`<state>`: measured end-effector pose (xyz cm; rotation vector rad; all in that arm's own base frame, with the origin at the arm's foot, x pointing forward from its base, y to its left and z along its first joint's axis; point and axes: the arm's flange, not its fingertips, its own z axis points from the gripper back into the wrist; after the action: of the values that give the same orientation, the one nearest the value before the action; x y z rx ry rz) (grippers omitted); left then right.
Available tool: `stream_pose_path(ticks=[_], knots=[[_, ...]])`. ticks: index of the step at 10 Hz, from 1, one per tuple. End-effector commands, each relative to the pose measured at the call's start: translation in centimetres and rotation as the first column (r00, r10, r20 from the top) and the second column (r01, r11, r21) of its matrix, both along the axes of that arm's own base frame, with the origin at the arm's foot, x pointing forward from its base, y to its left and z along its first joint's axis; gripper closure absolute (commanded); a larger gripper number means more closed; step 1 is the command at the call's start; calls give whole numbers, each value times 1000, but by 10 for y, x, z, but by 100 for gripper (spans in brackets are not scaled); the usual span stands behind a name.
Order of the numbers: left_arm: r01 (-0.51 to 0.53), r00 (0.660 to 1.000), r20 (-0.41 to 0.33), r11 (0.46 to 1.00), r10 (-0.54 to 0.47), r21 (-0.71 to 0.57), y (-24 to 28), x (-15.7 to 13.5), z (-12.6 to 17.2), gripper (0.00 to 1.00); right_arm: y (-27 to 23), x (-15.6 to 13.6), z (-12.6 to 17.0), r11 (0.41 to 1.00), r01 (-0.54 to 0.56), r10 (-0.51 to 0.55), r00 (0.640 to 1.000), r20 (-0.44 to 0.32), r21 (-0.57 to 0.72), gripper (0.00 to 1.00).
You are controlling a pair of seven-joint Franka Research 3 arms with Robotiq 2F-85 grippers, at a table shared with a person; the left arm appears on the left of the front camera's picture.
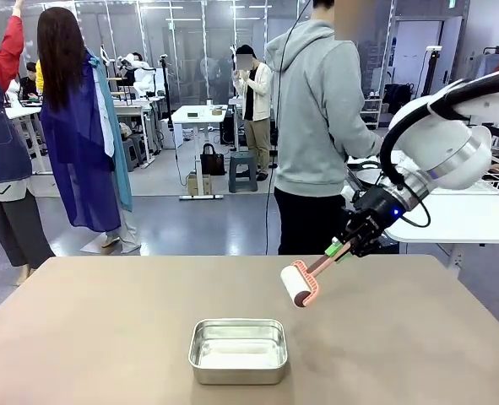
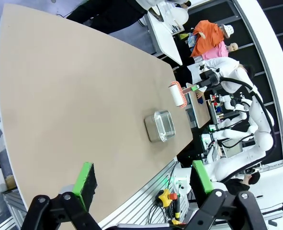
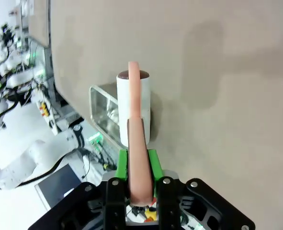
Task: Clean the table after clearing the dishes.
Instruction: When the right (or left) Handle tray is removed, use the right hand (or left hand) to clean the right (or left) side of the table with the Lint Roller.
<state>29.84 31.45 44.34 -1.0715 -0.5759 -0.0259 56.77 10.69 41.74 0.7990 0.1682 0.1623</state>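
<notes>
My right gripper [image 1: 344,246] is shut on the pink handle of a lint roller [image 1: 300,284]. The roller's white roll hangs low over the taupe table [image 1: 105,337], right of centre. I cannot tell whether the roll touches the top. In the right wrist view the green pads of the right gripper [image 3: 139,165] clamp the handle, and the lint roller [image 3: 134,108] points away over the table [image 3: 218,72]. My left gripper [image 2: 143,182] is open with nothing between its fingers, high beside the table [image 2: 74,86]. From there the lint roller [image 2: 178,94] shows far off. The only dish in view is the small steel pan.
A small rectangular steel pan [image 1: 238,350] sits near the table's front edge, left of the roller, also seen as the pan [image 2: 160,125] and the pan [image 3: 103,108]. A person in a grey hoodie [image 1: 317,110] stands at the far edge. A white table [image 1: 460,219] stands at the right.
</notes>
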Motion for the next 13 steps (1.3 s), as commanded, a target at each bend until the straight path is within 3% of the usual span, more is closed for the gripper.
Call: stream_pose_path(ticks=[1, 2, 3, 7, 9, 13], knots=[[5, 1000, -1, 1000, -5, 12, 1, -4, 3, 0, 10, -18, -17, 993, 105, -104, 994, 23, -47, 79], [5, 1000, -1, 1000, -5, 12, 1, -4, 3, 0, 8, -22, -21, 989, 127, -123, 991, 44, -81, 79], [5, 1000, -1, 1000, -5, 12, 1, -4, 3, 0, 5, -19, -22, 989, 144, -143, 989, 29, -30, 79], [5, 1000, -1, 1000, -5, 12, 1, -4, 3, 0, 5, -12, -51, 986, 167, -167, 986, -13, -21, 79], [5, 1000, -1, 1000, -5, 12, 1, -4, 3, 0, 0, -13, -60, 983, 181, -181, 983, 25, -14, 79], [5, 1000, -1, 1000, -5, 12, 1, -4, 3, 0, -25, -13, -79, 987, 158, -158, 987, 17, -17, 79]])
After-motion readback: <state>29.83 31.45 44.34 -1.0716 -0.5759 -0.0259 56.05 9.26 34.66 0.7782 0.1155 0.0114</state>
